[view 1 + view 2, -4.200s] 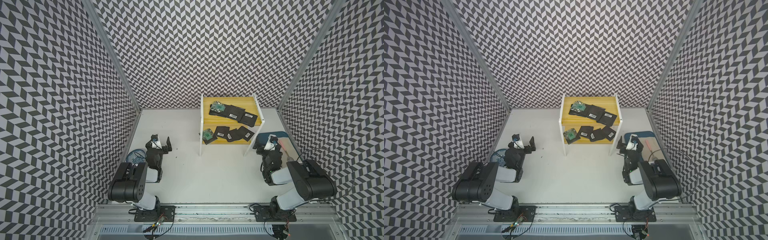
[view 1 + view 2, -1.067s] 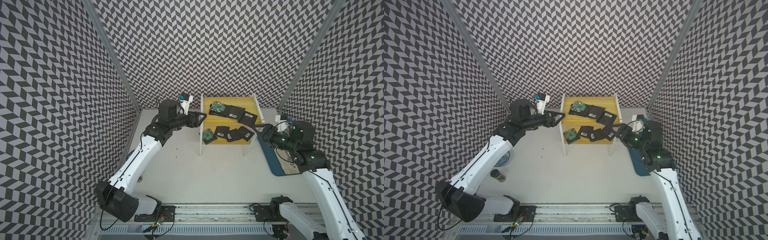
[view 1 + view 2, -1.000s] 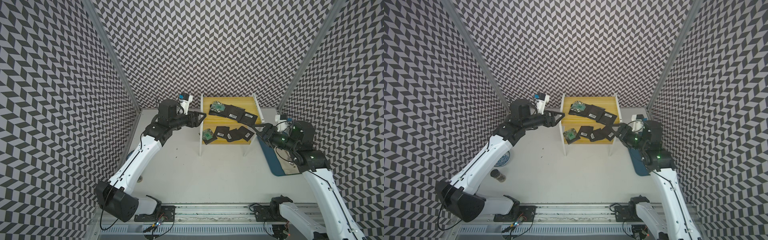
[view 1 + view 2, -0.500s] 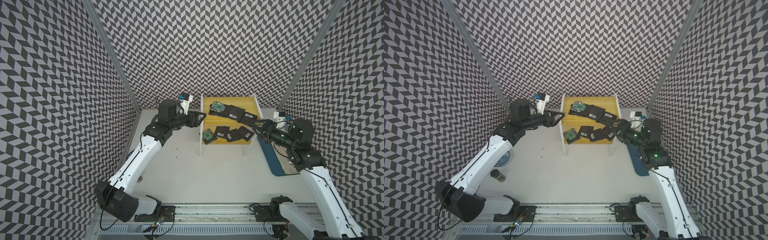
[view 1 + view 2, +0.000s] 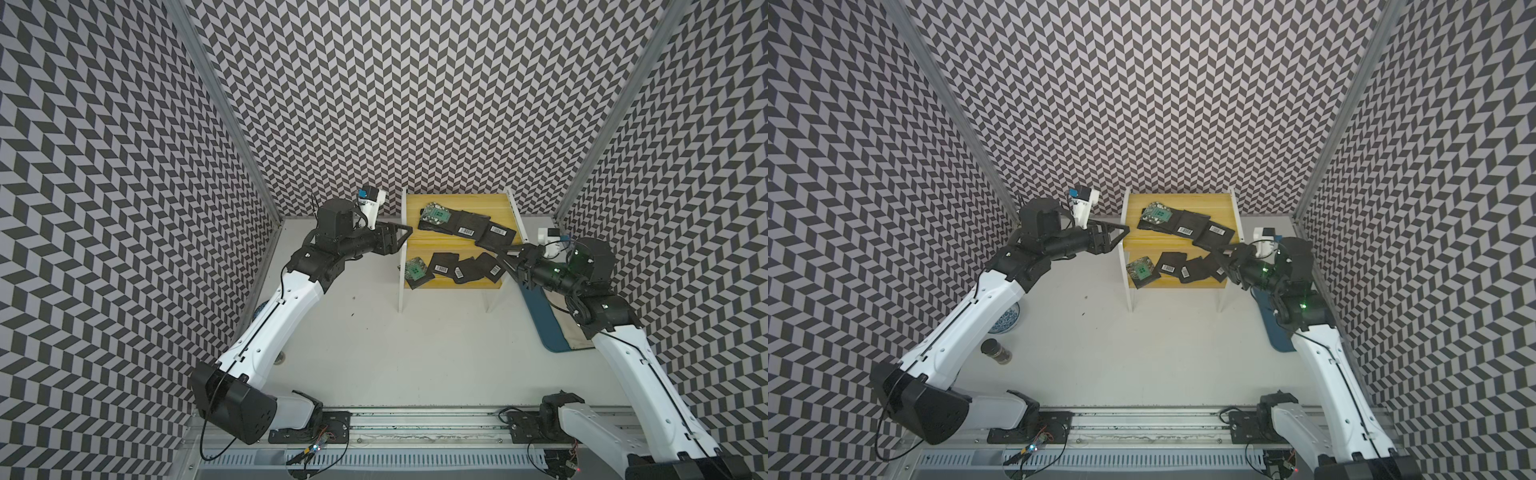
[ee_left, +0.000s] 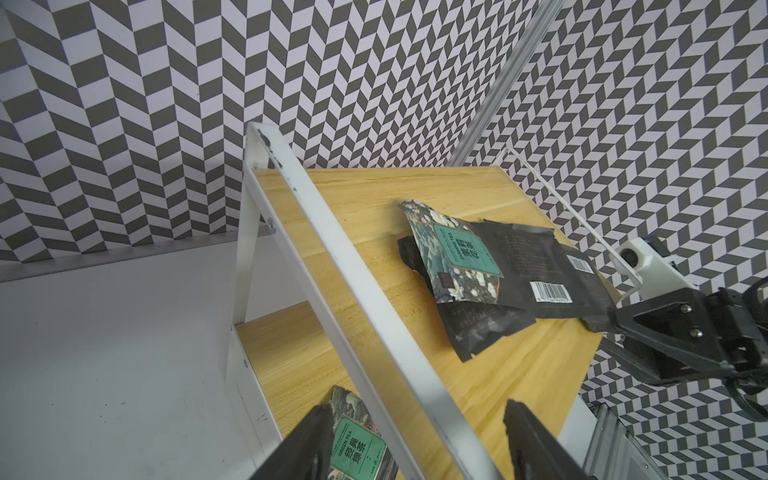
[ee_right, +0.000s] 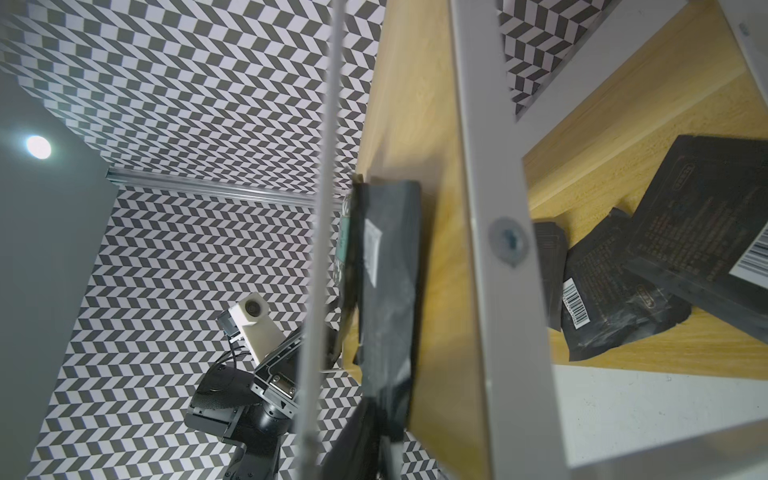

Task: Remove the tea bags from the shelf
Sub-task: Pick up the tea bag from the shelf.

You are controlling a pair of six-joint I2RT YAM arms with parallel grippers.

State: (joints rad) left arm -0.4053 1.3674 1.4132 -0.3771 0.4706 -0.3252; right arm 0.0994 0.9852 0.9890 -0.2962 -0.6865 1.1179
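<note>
Right tool (image 7: 376, 432) is closing on the nearest edge of a barcoded black tea bag (image 7: 388, 270) atop the shelf (image 7: 440, 291). Left tool (image 6: 417, 409) gapes empty astride the shelf edge, a green tea bag (image 6: 357, 451) just beneath.

"JASMINE TEA", plus Chinese characters, on the jasmine sachet (image 6: 453, 257) near the shelf's (image 6: 374, 195) upper back left corner; "GREEN TEA" on the green-tea sachet (image 6: 357, 449) at its lower front left corner; barcode digits on black sachets (image 6: 519, 257) unreadable
</note>
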